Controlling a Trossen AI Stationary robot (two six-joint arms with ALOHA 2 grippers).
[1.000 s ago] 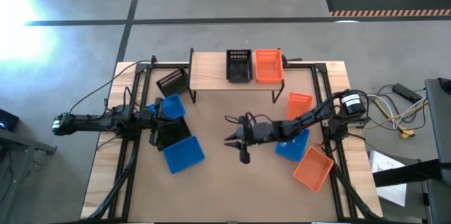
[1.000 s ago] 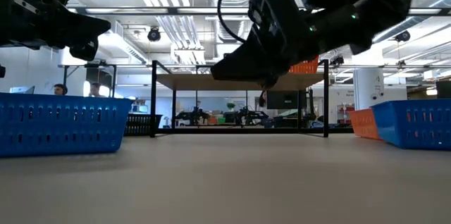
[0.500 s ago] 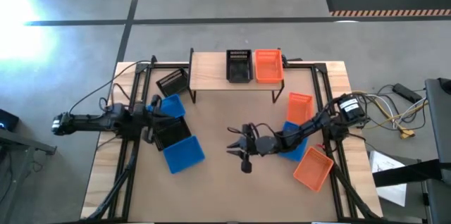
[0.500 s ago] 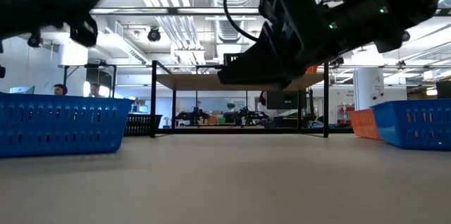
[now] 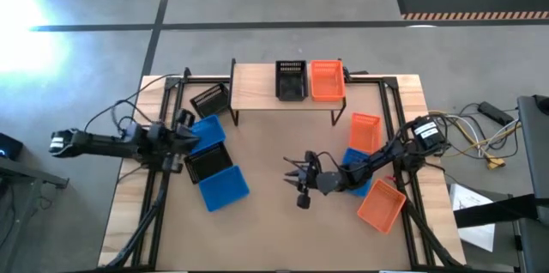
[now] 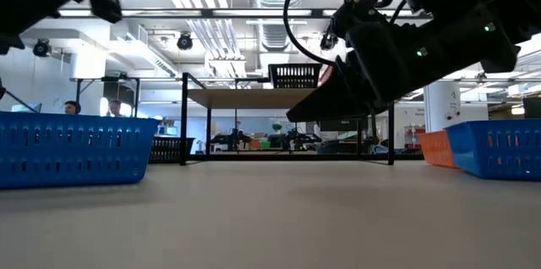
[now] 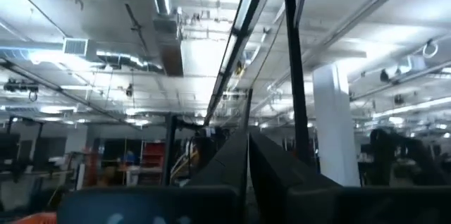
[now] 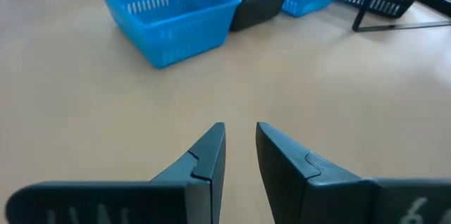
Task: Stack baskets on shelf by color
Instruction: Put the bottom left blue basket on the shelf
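**Both grippers empty, seven baskets off the shelf**

The shelf (image 5: pixel 257 84) stands at the table's far edge and carries two baskets side by side on its right part: a black basket (image 5: pixel 291 80) and an orange basket (image 5: pixel 326 80). Its left part is bare.

The right gripper (image 5: pixel 296 172) hovers over the table's middle, above bare wood, holding nothing; the right wrist view shows its fingers (image 8: pixel 204 155) a narrow gap apart. Beside the right arm, near the right edge, lie an orange basket (image 5: pixel 365 129), a blue basket (image 5: pixel 354 174) partly under the arm, and a tilted orange one (image 5: pixel 381 205).

The left gripper (image 5: pixel 184 136) sits by the left edge, raised, its camera looking into the room; its fingers are closed or nearly so, with nothing between them. The left cluster is close to it: a tilted black basket (image 5: pixel 209 99) beside the shelf's left leg, a blue basket (image 5: pixel 206 130), a black one (image 5: pixel 208 164) touching it, and another blue (image 5: pixel 224 185).

Risks, as I judge them:
- The left baskets touch, so gripping one wall may drag a neighbour.
- The right arm lies over the blue basket and could knock it when it swings.
- A basket set down off-square may not nest in its match and could tip off the shelf.
- The tilted black basket sits close to the shelf leg, leaving little room for fingers.
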